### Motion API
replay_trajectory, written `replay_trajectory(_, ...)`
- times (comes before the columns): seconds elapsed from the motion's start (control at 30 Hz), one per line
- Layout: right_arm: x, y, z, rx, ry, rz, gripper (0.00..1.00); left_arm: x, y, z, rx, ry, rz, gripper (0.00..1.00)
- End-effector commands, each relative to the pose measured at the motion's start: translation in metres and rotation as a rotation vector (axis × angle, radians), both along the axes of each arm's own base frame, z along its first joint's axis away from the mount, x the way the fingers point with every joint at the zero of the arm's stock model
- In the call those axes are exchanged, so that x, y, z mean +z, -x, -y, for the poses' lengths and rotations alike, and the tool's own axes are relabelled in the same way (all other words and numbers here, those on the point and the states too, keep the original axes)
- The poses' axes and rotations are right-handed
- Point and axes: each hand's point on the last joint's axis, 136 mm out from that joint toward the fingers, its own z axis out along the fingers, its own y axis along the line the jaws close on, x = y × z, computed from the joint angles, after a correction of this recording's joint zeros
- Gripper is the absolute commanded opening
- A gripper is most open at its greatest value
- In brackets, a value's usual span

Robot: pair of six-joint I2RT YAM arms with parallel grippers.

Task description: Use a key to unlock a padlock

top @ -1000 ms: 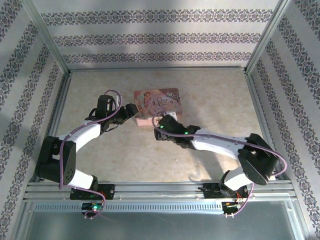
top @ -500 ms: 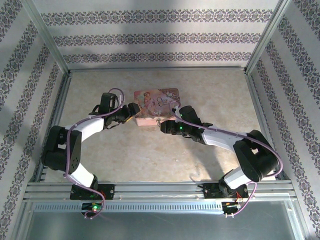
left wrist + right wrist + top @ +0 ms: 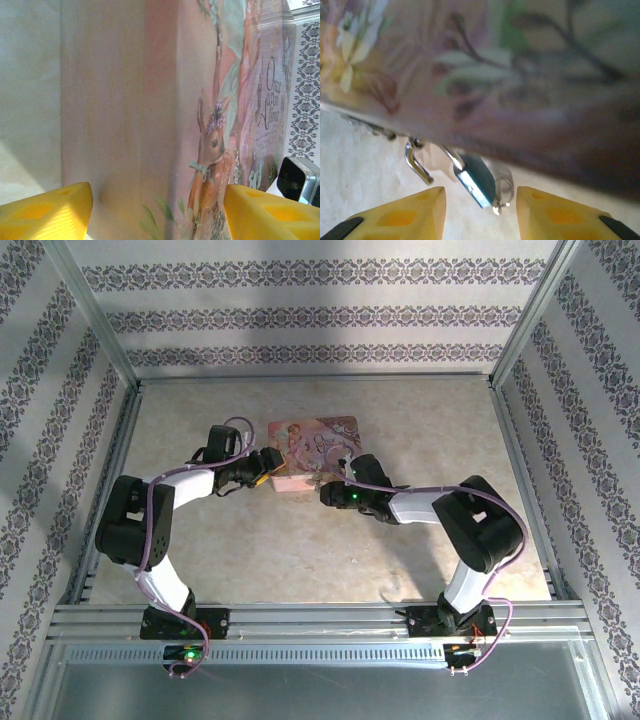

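Observation:
The padlock has a small blue body and hangs by its silver shackle from the front edge of the pink tin. The shackle's free leg ends apart from the body. A tiny silvery key with a wire ring sticks out of the lock's lower end. My right gripper is open, its yellow fingers either side of the lock and not touching it. My left gripper is open against the tin's left side. From above, the left gripper and the right gripper flank the tin.
The tin lies on a beige mat inside a patterned-wall enclosure. Aluminium rails run along the near edge. Part of the right arm's dark housing shows past the tin's corner in the left wrist view.
Both arms have folded their elbows inward toward the middle. Both grippers have stayed at the tin, the right one shifting slightly along its front edge.

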Motion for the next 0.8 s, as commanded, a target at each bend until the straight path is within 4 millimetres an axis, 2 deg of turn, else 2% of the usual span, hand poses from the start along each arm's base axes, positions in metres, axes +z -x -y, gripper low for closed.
replay_trajectory(0.0, 0.008, -0.019, -0.003, -0.025, -0.025, 0.061, 0.39, 0.009, -0.013, 0.001, -0.001, 0.024, 0.04, 0.7)
replay_trajectory(0.53, -0.004, -0.01, -0.005, -0.031, -0.019, 0.031, 0.14, 0.002, -0.011, 0.002, -0.003, 0.029, 0.029, 0.7)
replay_trajectory(0.77, -0.006, -0.01, 0.003, -0.127, -0.035, -0.003, 0.03, 0.0, -0.003, 0.007, -0.012, 0.031, 0.022, 0.7)
